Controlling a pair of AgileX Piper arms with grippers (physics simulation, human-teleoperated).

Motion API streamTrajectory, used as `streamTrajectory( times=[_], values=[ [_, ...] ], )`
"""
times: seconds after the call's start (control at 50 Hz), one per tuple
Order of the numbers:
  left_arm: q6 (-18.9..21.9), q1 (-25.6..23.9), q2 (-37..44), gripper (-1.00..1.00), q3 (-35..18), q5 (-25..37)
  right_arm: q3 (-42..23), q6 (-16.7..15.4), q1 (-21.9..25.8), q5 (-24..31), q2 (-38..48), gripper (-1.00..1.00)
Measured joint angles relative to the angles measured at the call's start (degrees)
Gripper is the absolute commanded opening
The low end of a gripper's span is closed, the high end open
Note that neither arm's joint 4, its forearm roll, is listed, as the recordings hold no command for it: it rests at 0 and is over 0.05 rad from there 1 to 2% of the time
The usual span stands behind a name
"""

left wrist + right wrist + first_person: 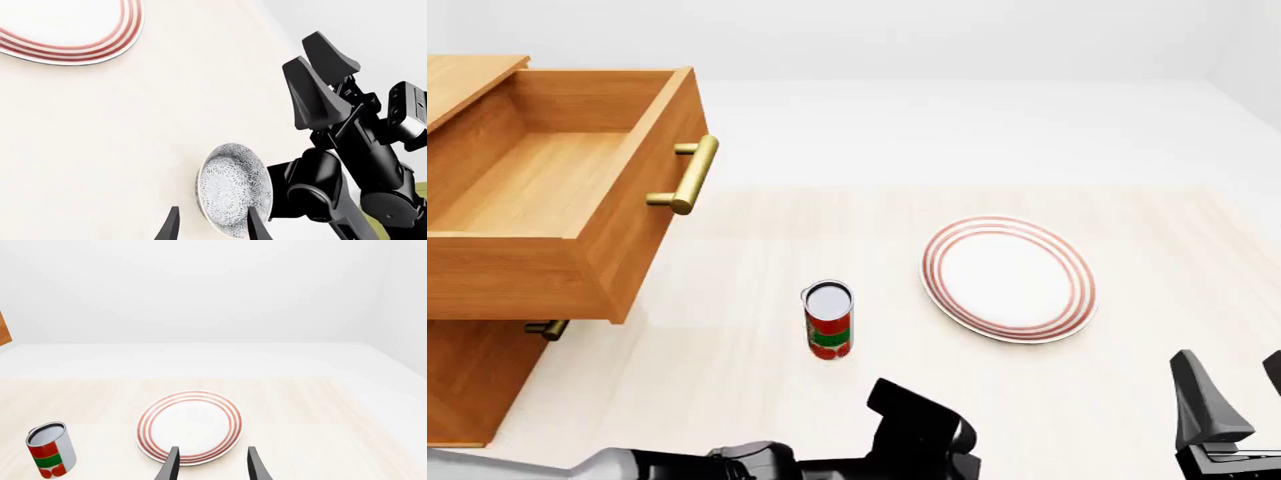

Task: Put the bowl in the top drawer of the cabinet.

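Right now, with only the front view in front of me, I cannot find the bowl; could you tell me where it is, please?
Observer: The left wrist view shows the bowl on the table, just ahead of the left claw.
Operator: Is that claw gripping it?
Observer: No, its jaws are open. One fingertip overlaps the bowl's rim in that picture, and I cannot tell whether it touches.
Operator: And the right claw?
Observer: In the right wrist view the right claw is open and empty, pointing at the red-ringed plate.
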Motion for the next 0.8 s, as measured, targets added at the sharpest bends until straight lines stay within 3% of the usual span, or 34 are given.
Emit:
streamTrajectory(
  times=[0.8],
  values=[
    [-1.57, -1.25, 6.53, 1.00, -2.37, -1.44, 0.00, 0.00, 0.00, 0.00, 0.00, 1.00]
  ],
)
